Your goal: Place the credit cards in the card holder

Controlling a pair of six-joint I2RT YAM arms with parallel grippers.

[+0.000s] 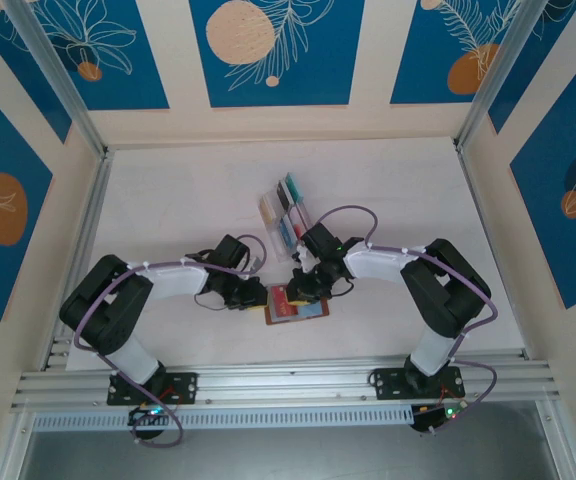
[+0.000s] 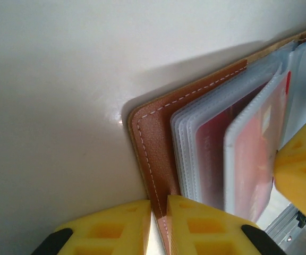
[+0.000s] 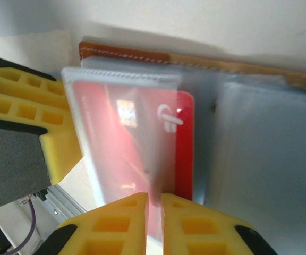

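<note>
- The card holder (image 1: 295, 307) lay open on the white surface (image 1: 168, 200), near the middle and towards the near edge, with both arms reaching in over it.
- The left hand (image 2: 158, 226) came in from the left, its yellow fingers pressed together on the brown stitched cover at the holder's left edge.
- Clear plastic pockets (image 2: 195, 138) fanned up from that cover, and a red card (image 3: 185, 138) sat in one of them, with one long bare strip showing past the pocket's edge.
- The right hand (image 3: 154, 223) was at that red card, its two fingers slightly apart with only the thin pink edge between them.
- A finger of the left hand showed just beside the pocket in the right wrist view.
- Beyond the two hands, a clear rack (image 1: 285, 215) stood on the surface with the other credit cards (image 1: 290, 197) upright in its slots, apart from the holder.
</note>
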